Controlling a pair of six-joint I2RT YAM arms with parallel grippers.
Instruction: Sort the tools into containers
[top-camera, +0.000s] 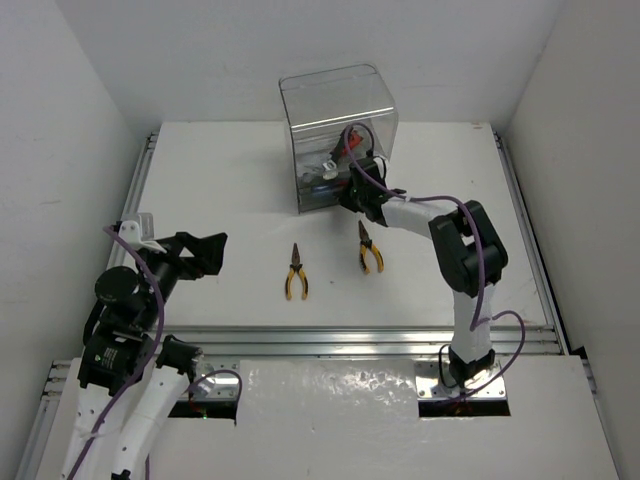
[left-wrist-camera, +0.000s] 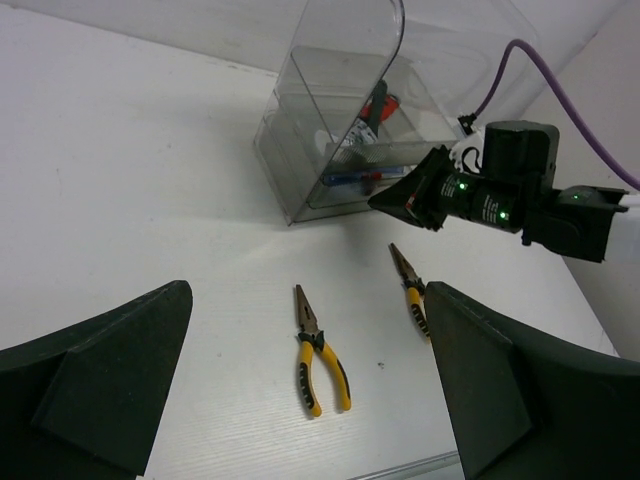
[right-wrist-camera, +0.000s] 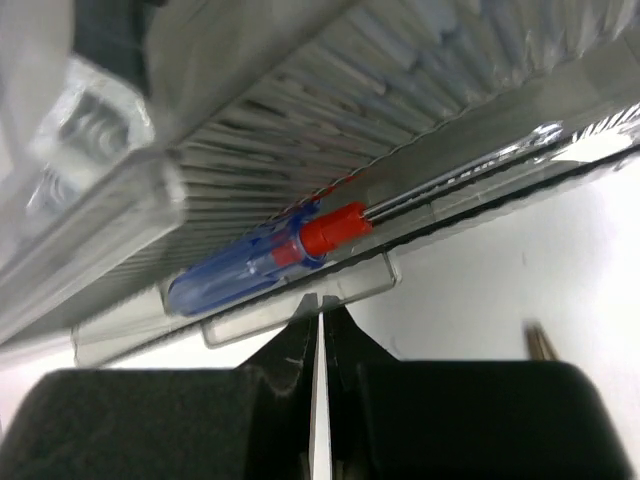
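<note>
The containers are a clear stack of shallow trays (top-camera: 335, 110) at the back of the table, also in the left wrist view (left-wrist-camera: 330, 120). A blue and red screwdriver (right-wrist-camera: 260, 262) lies in the bottom tray, and a red-handled tool (left-wrist-camera: 380, 105) shows higher up. My right gripper (right-wrist-camera: 320, 300) is shut, its tips touching the bottom tray's clear pull tab (right-wrist-camera: 250, 320); from above it (top-camera: 345, 190) is at the stack's front. Two yellow-handled pliers (top-camera: 296, 273) (top-camera: 369, 250) lie on the table. My left gripper (top-camera: 205, 250) hovers wide open and empty at the left, facing the pliers (left-wrist-camera: 320, 355).
The white table (top-camera: 220, 190) has a metal rail along its near edge (top-camera: 350, 340) and white walls on three sides. The right arm (left-wrist-camera: 520, 195) stretches behind the right pliers (left-wrist-camera: 412, 290) toward the stack.
</note>
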